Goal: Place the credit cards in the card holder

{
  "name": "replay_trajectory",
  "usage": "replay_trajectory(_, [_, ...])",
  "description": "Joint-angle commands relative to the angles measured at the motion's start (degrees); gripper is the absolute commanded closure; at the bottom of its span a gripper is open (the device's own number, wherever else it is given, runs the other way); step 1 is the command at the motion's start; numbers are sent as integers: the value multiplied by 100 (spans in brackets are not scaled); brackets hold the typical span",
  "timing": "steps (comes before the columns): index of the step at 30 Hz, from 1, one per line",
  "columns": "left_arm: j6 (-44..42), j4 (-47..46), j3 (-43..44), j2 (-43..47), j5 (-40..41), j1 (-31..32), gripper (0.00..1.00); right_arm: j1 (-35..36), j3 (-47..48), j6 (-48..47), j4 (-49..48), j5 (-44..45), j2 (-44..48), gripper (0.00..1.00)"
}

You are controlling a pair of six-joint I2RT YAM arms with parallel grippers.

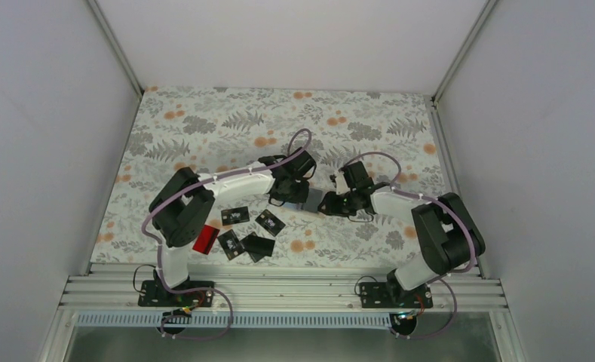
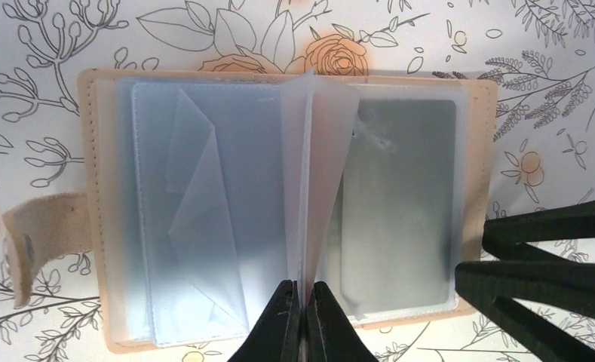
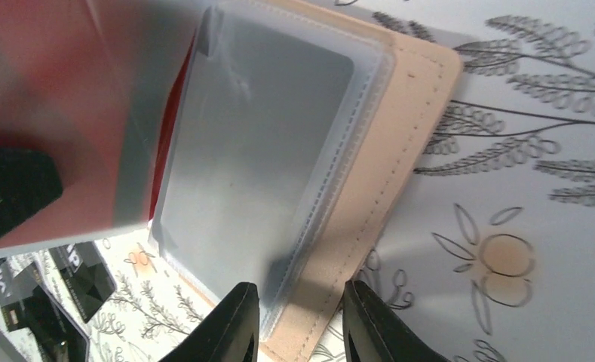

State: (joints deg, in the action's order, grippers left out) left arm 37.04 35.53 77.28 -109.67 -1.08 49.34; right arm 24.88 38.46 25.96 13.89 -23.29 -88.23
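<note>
1. Lower left of centre in the top view, loose credit cards [image 1: 235, 215] lie on the table [image 1: 203, 128], one red, the rest black.
2. My left fingers [image 2: 290, 324] are clenched on a clear middle sleeve of the card holder [image 2: 226, 188].
3. The holder lies open at mid-frame, between both arms.
4. My right fingers [image 3: 369, 324] straddle its right edge; clamped or not, I cannot tell.

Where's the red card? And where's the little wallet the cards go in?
red card [image 1: 204, 240], top view, middle of its face.
card holder [image 2: 400, 204], left wrist view, on its right-hand clear pocket.
</note>
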Motion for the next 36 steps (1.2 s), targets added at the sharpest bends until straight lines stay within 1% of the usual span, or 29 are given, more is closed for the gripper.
replay_trajectory(1, [-165,369,155,-279,178,19,97,164,-18,59,-279,-457,-150,70])
replay_trajectory(4, [-155,401,186,-288,195,12,93,174,10,51,-245,-484,-130,70])
replay_trajectory(9, [-153,347,232,-330,108,49,82,175,37,55,-165,-455,-14,70])
replay_trajectory(13, [-136,340,374,-400,26,138,75,172,54,50,-71,-391,85,69])
replay_trajectory(22, [-183,393,758,-544,-126,345,69,129,87,40,376,-12,648,65])
replay_trajectory(26, [-262,347,803,-639,-271,432,69,33,-7,71,613,158,1000,63])
replay_trajectory(28, [-267,173,703,-597,-472,451,68,-34,-91,108,741,264,1216,62])
replay_trajectory(33, [-147,-870,155,-175,-1337,400,67,-195,-287,255,947,441,1881,60])
replay_trajectory(36, [-92,-1116,-23,197,-1425,347,63,-212,-264,272,909,223,2109,60])
